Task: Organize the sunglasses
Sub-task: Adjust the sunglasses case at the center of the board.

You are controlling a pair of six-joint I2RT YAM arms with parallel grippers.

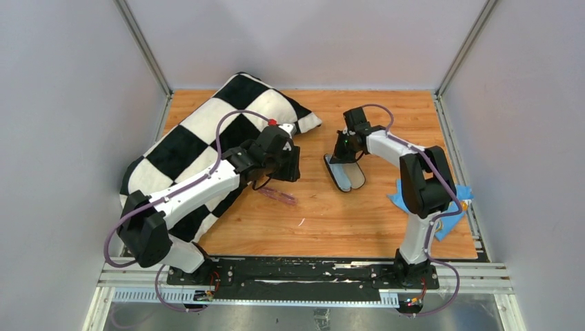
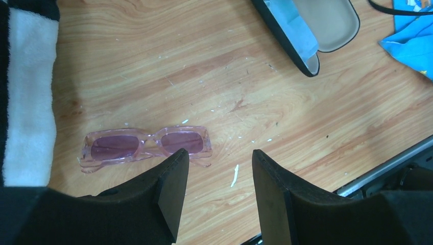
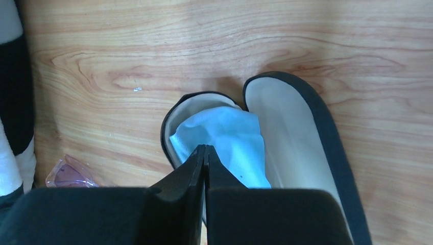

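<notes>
The glasses case (image 3: pixel 291 132) lies open on the wooden table (image 1: pixel 317 227), its 2 halves side by side. 1 half holds a light blue cloth (image 3: pixel 230 138); the other shows pale lining. The right gripper (image 3: pixel 205 150) is pressed fully together, tips over that cloth; whether it pinches the fabric cannot be told. The sunglasses (image 2: pixel 145 147) lie folded on the table outside the case, near a black-and-white checkered cushion (image 1: pixel 200 124). The left gripper (image 2: pixel 218 159) hangs just beside them, partly spread, holding nothing.
</notes>
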